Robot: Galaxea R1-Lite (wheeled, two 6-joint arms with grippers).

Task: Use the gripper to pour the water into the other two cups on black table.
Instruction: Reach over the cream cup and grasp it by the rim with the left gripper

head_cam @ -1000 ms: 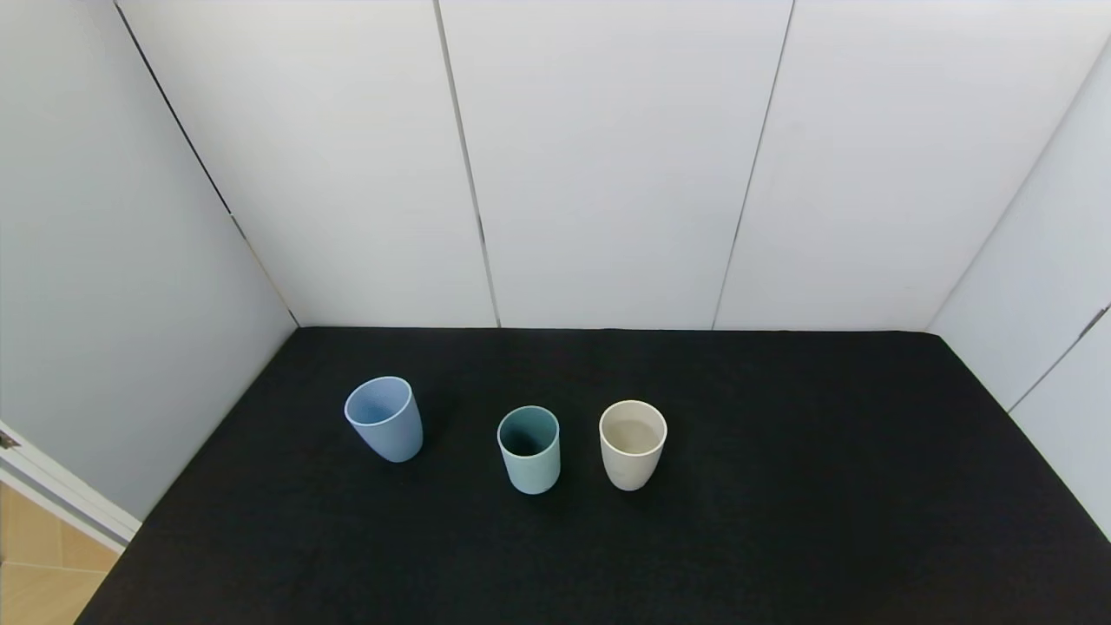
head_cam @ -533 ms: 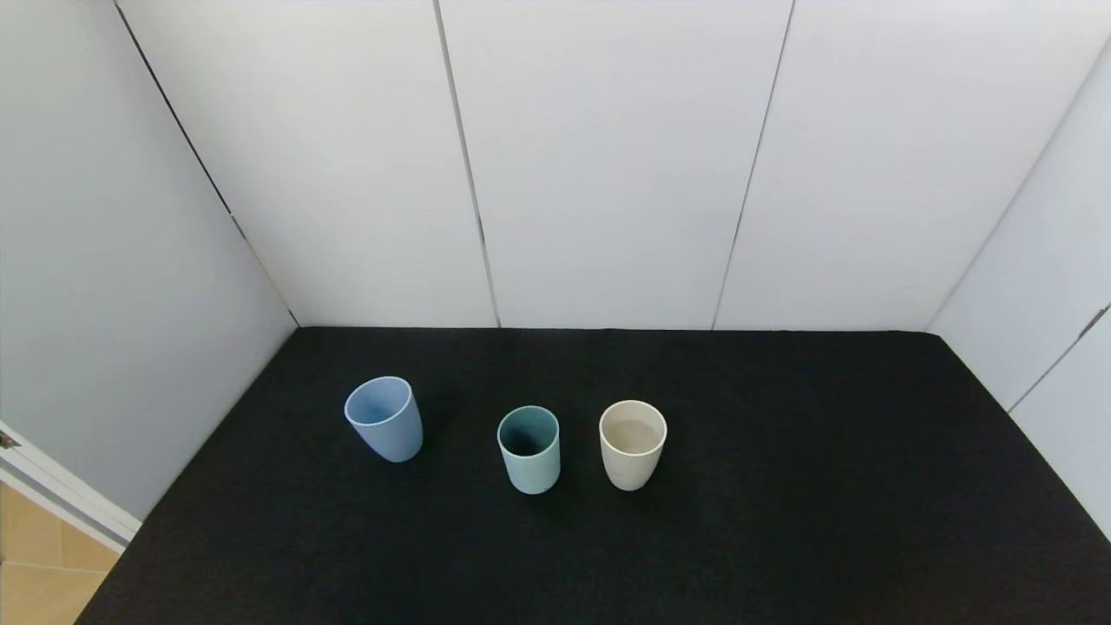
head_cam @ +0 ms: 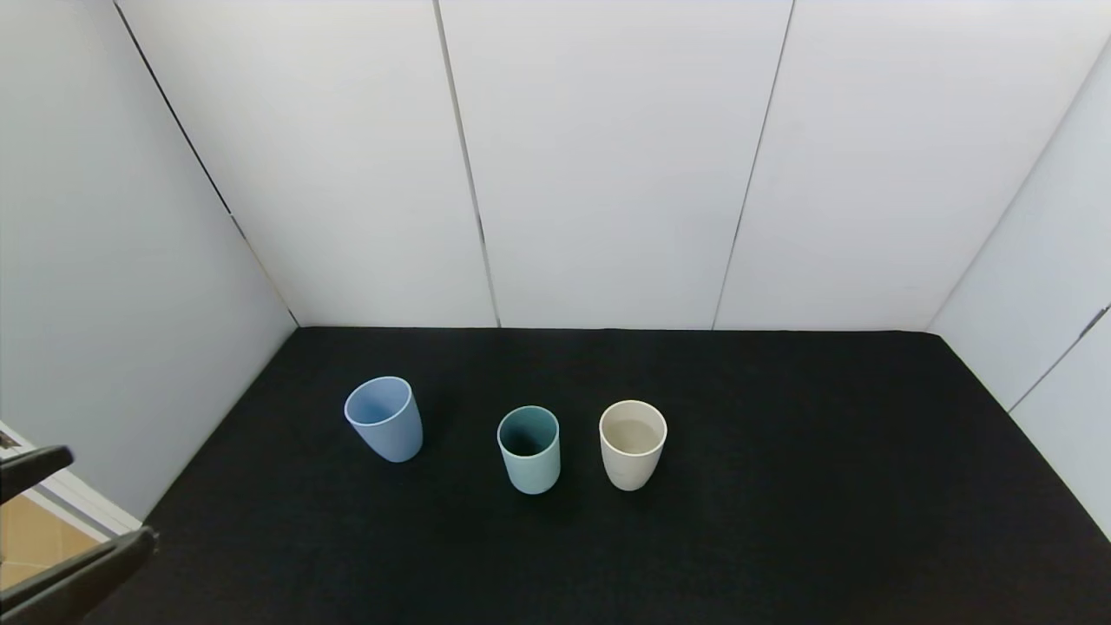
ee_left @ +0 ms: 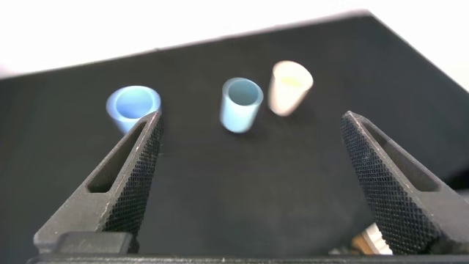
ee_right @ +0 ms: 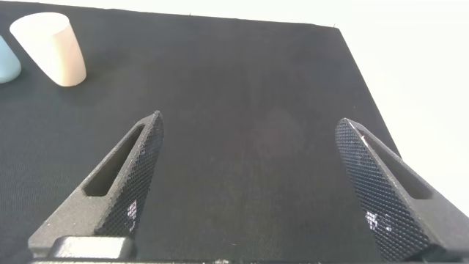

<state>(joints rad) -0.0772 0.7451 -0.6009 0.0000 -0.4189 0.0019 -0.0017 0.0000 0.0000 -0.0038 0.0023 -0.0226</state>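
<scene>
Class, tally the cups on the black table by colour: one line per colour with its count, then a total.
Periwinkle blue cup: 1
Pale teal-green cup: 1
Cream-beige cup: 1
Total: 3 cups, all upright on the black table.

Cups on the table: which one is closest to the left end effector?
The blue cup, leftmost in the row. The left end effector is open at the table's left edge; the teal cup and cream cup stand farther right.
</scene>
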